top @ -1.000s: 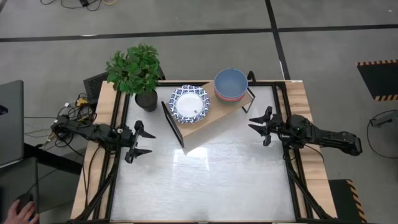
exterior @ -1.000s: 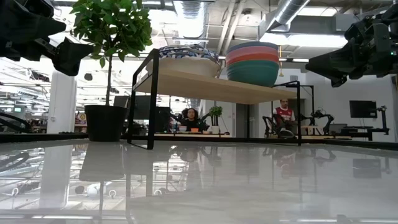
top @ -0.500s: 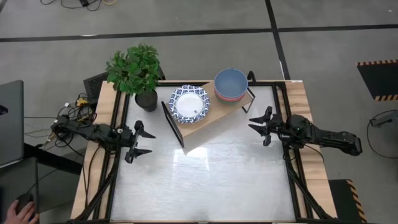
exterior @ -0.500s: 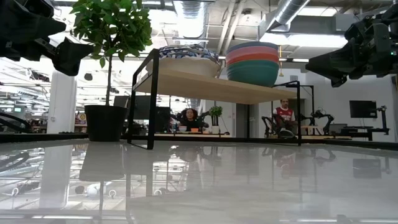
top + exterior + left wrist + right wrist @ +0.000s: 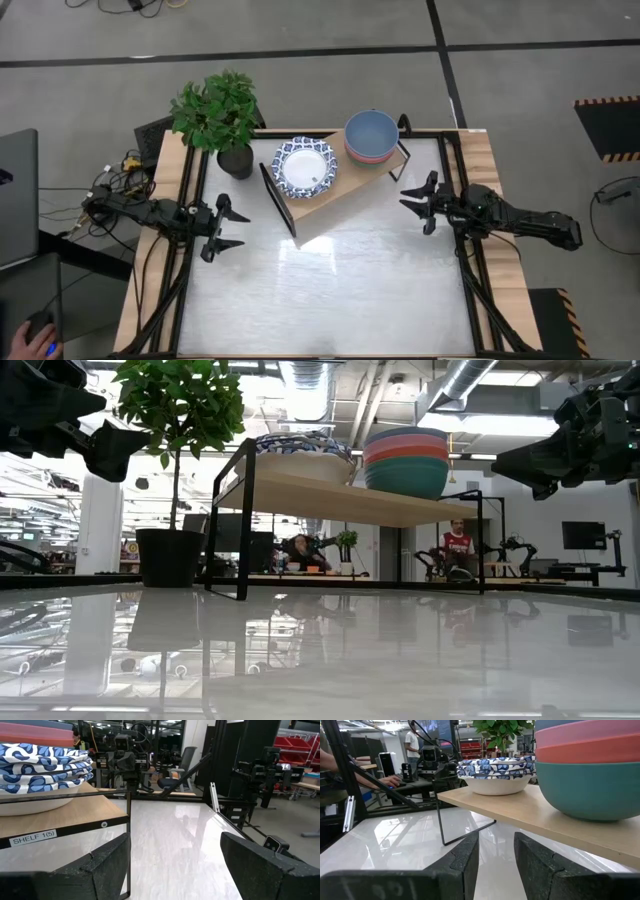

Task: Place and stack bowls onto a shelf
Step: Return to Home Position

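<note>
The shelf (image 5: 325,190), a light-wood board on black end frames, stands at the table's far middle. On it sit a stack of white bowls with blue patterned rims (image 5: 305,167) and a stack of plain bowls (image 5: 371,137) with blue on top, then pink, then red, then green (image 5: 405,460). My left gripper (image 5: 243,229) hovers open near the table's left edge, pointing level toward the shelf. My right gripper (image 5: 408,203) hovers open near the right edge, its fingers narrower apart. Both are empty. The patterned stack (image 5: 40,767) and the plain stack (image 5: 590,770) show in the wrist views.
A potted plant (image 5: 218,115) stands at the table's far left corner beside the shelf. The glossy tabletop (image 5: 330,290) spreads in front of the shelf. A laptop (image 5: 15,195) and a person's hand (image 5: 40,338) lie off the table's left side.
</note>
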